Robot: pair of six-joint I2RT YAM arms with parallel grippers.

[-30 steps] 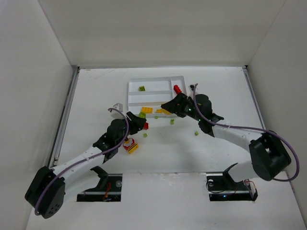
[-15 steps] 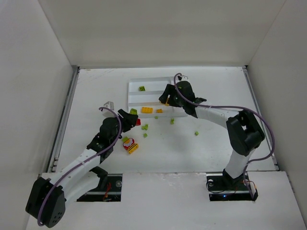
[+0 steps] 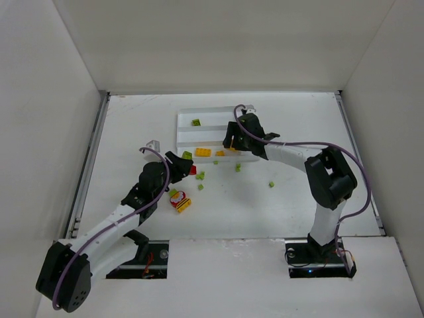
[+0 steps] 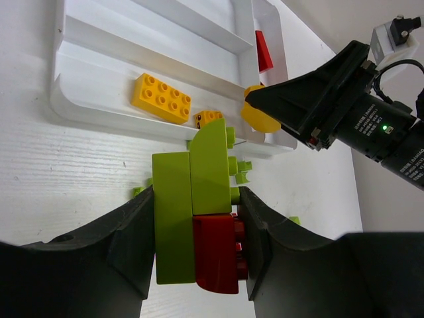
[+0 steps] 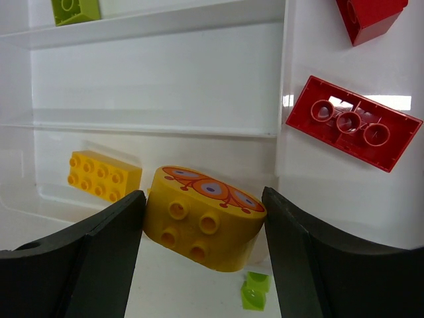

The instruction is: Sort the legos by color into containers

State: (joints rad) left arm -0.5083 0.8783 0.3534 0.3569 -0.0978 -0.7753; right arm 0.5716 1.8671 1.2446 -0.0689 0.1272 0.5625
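Note:
My left gripper [image 4: 195, 225] is shut on a clump of two lime green legos and a red one [image 4: 199, 218], held above the table just in front of the white tray [image 4: 132, 33]. My right gripper [image 5: 202, 228] is opening around a rounded yellow lego with an orange print [image 5: 202, 222], over the near right corner of the tray [image 3: 212, 132]. The near slot holds a yellow lego [image 5: 105, 175]. A green lego [image 5: 75, 9] lies in the far slot. Two red legos [image 5: 353, 122] sit in the crosswise slot.
A red and yellow clump [image 3: 179, 201] lies on the table by the left arm. Small green pieces are scattered in front of the tray [image 3: 200, 175], [image 3: 238, 168], [image 3: 271, 183]. White walls close in the table on three sides.
My right arm has come down with the yellow lego over the tray's near right corner. My left gripper has shifted slightly left with its clump.

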